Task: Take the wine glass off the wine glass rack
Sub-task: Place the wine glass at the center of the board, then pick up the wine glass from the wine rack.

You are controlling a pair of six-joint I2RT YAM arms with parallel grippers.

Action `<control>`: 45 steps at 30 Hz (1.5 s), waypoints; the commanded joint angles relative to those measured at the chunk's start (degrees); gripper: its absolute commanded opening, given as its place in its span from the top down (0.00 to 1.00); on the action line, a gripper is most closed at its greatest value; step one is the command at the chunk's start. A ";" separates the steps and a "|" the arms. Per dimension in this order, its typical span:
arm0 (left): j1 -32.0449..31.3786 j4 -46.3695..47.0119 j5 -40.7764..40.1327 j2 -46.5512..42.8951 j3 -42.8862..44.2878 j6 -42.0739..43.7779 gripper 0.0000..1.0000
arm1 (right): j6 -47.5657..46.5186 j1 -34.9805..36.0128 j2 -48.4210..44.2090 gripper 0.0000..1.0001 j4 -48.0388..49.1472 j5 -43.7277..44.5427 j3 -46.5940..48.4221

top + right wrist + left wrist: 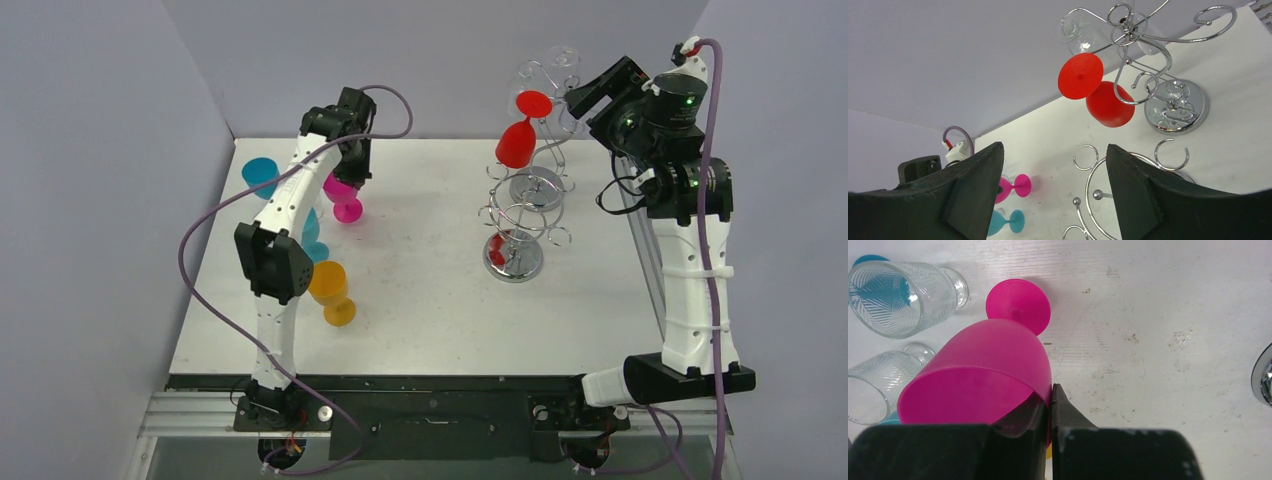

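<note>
A red wine glass (516,140) (1109,104) hangs upside down by its foot from the upper wire arms of the chrome wine glass rack (535,187) (1175,106) at the back right. My right gripper (580,96) (1053,150) is open just right of and above it, nothing between its fingers. A clear glass (563,60) (1080,36) hangs higher on the same rack. My left gripper (347,180) (1051,390) is shut on the rim of a pink wine glass (342,198) (983,365), one finger inside the bowl. The pink glass is tilted, its foot toward the table.
A second chrome rack (514,255) (1098,195) stands in front of the first. A blue glass (262,174) and an orange glass (332,290) stand at the table's left. Two clear patterned footed glasses stand beside the pink glass.
</note>
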 commanded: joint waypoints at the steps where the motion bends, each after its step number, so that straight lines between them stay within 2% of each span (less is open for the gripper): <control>1: -0.21 0.51 -1.18 1.15 -1.49 1.20 1.00 | -1.24 -1.71 0.90 0.30 0.33 -1.66 -0.20; 4: -0.21 0.89 -0.58 1.95 -2.04 1.30 1.00 | -1.29 -2.30 1.41 0.30 0.16 -2.06 -0.10; 16: -0.21 0.90 0.03 4.28 -1.55 1.57 0.86 | -1.23 -3.03 1.74 0.30 0.45 -2.25 -1.48; 26: -0.40 0.88 -0.69 2.84 0.99 1.22 0.61 | -1.01 -3.16 2.60 0.30 0.96 -2.83 -1.58; 38: -0.65 0.21 -2.32 -0.90 3.90 1.03 0.50 | 0.30 -3.56 7.09 0.30 2.31 -5.21 1.19; 45: -1.16 1.94 -3.71 -4.87 3.72 0.70 0.40 | 3.26 -3.38 10.25 0.36 4.44 -7.09 1.26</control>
